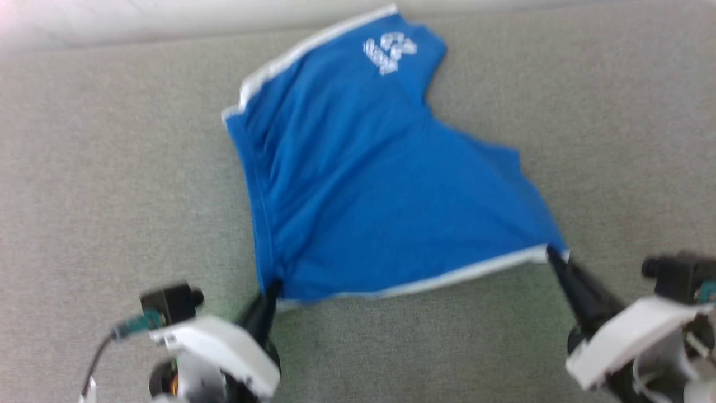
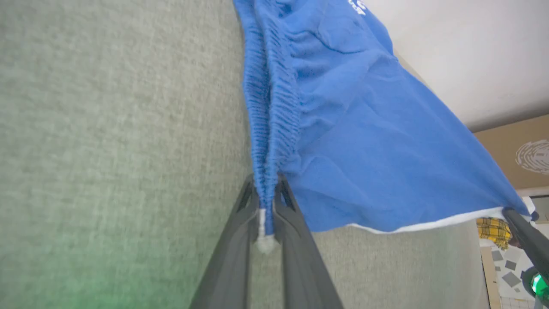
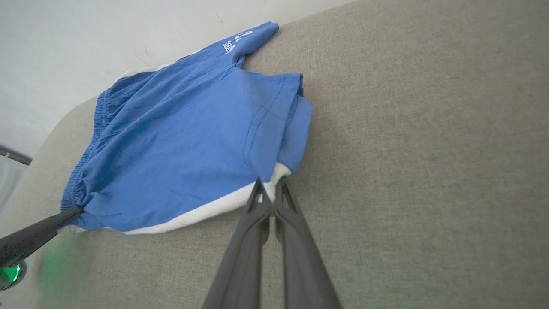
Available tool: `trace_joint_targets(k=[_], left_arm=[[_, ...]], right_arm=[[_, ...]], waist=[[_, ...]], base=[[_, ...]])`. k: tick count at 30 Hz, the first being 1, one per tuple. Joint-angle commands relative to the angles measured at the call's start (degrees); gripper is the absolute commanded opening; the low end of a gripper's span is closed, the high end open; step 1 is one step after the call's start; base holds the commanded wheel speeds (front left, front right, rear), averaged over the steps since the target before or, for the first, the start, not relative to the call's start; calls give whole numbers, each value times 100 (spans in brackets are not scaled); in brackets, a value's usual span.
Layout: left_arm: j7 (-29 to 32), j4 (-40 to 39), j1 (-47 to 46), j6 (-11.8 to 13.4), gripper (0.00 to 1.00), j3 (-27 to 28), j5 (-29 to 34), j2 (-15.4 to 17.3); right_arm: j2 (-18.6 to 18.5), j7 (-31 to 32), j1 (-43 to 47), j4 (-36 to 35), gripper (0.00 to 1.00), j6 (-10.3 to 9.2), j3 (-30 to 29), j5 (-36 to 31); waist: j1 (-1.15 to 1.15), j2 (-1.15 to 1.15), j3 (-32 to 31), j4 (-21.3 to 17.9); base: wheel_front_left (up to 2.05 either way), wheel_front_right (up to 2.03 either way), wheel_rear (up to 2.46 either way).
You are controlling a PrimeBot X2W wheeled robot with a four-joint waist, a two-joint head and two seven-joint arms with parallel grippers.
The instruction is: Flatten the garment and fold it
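The garment [image 1: 380, 190], thin, limp and light, lies on the grey surface [image 1: 112, 168]; left gripper [image 2: 266, 206] pinches its gathered waistband end, right gripper [image 3: 269, 189] its white hem corner; corners judged the best holds.

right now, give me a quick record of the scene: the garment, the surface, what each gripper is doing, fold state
garment: bright blue thin-fabric shorts, small white print at the far end
surface: grey woven fabric surface
left gripper: fingers shut on the end of the gathered waistband
right gripper: fingers shut on the corner of the white band
tension: near edge stretched between both grippers
fold state: spread out, some wrinkles, no tidy fold yet
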Motion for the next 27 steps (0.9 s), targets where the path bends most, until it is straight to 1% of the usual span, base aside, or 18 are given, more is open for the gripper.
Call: trace_joint_targets(k=[1, 2, 9, 18, 23, 27], left_arm=[[38, -55, 159, 23, 0, -34, 32, 48], [133, -148, 439, -11, 0, -89, -42, 77], [392, -562, 1250, -7, 0, -195, -149, 251], [689, -1009, 2050, -18, 0, -307, -263, 487], [840, -1345, 2584, -20, 0, -353, -420, 579], [698, -1543, 2753, 55, 0, -233, -476, 518]], right_arm=[[9, 59, 148, -75, 0, -4, 6, 51], [47, 205, 420, -178, 0, -4, -19, 125], [100, 823, 1266, -621, 0, -4, -73, 257], [93, 1528, 2154, -1175, 0, -4, -159, 439], [147, 1811, 2602, -1502, 0, -4, -289, 491], [225, 1865, 2759, -1688, 0, -4, -383, 485]], waist=[[2, 0, -322, 9], [2, 0, -472, 16], [2, 0, -913, 34], [2, 0, -1250, 59], [2, 0, -1441, 73], [2, 0, -1520, 115]], base=[[0, 0, 0], [0, 0, 0], [0, 0, 0], [0, 0, 0], [0, 0, 0], [0, 0, 0]])
